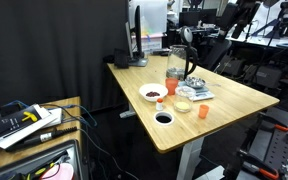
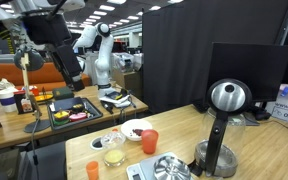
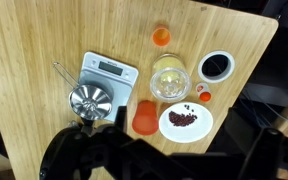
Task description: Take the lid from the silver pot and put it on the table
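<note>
In the wrist view the small silver pot (image 3: 77,108) stands at the edge of a grey kitchen scale (image 3: 111,70) on the light wood table (image 3: 44,40). The round silvery lid (image 3: 90,99) sits on it, with a thin handle pointing away. The pot also shows in both exterior views (image 1: 195,84) (image 2: 169,167). My gripper (image 3: 179,152) hangs high above the table. Its dark fingers are spread apart with nothing between them. It looks open and empty.
Around the pot are a white bowl of red beans (image 3: 185,120), a red cup (image 3: 146,116), a clear glass bowl (image 3: 170,78), a small orange cup (image 3: 162,37) and a white-rimmed cable hole (image 3: 216,67). A tall clear jug stands behind.
</note>
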Motion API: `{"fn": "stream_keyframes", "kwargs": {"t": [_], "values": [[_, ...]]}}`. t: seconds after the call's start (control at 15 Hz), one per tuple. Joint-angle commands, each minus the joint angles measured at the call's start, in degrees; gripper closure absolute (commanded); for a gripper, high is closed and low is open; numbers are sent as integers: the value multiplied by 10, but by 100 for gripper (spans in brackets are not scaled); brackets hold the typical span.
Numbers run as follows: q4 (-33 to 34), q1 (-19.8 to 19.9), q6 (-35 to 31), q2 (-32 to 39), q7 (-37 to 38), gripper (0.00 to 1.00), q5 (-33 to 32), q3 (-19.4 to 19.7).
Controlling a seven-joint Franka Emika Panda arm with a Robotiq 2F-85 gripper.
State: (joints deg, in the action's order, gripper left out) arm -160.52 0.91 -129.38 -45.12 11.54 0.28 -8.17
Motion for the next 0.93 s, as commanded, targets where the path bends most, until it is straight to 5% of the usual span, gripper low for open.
{"fn": "stream_keyframes", "kwargs": {"t": [0.0, 0.33, 0.87], "values": [[22, 35, -12, 61, 40, 0, -14, -1], [66, 89, -35, 166, 104, 0, -26, 8], [43, 64, -33, 134, 82, 0, -18, 18]]}}
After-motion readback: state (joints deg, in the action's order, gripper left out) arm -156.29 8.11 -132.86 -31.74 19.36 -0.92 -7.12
